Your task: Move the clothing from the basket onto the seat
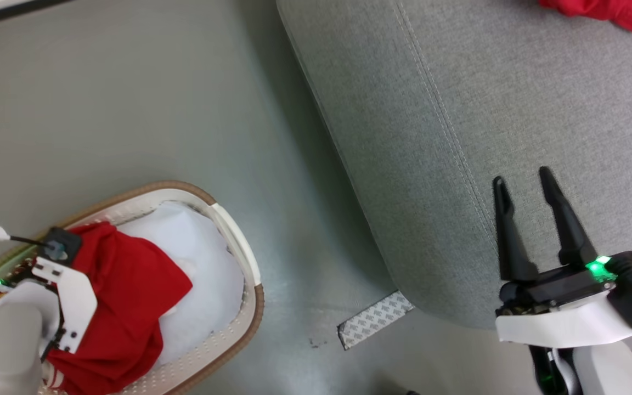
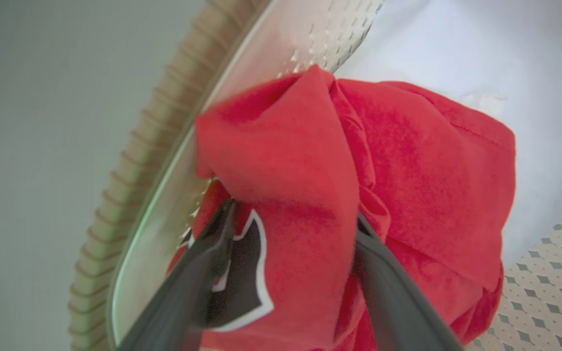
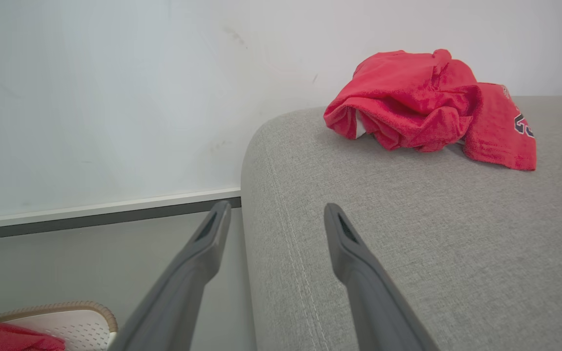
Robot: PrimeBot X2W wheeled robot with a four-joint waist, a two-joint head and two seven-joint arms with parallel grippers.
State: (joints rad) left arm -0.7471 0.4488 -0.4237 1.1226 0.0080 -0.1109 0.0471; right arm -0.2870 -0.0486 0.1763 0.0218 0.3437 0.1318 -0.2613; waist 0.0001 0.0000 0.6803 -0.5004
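A red garment [image 1: 129, 291] lies heaped in the round white basket [image 1: 239, 241] at the lower left, on top of a pale white cloth [image 1: 201, 263]. My left gripper [image 2: 294, 212] reaches down into the basket, open, its two fingers astride a raised fold of the red clothing [image 2: 286, 146] with black-and-white lettering beside one finger. My right gripper [image 1: 523, 180] hovers open and empty over the front corner of the grey seat [image 1: 513, 99]. More red clothing [image 3: 408, 107] lies bunched on the seat [image 3: 408, 234] beyond the right gripper [image 3: 277, 208].
Grey floor separates the basket from the seat. A patterned grey strip [image 1: 373, 319] lies on the floor under the seat's corner. A white wall with a dark baseboard [image 3: 105, 214] runs behind the seat. The basket's brown rim [image 2: 130, 161] passes close beside my left fingers.
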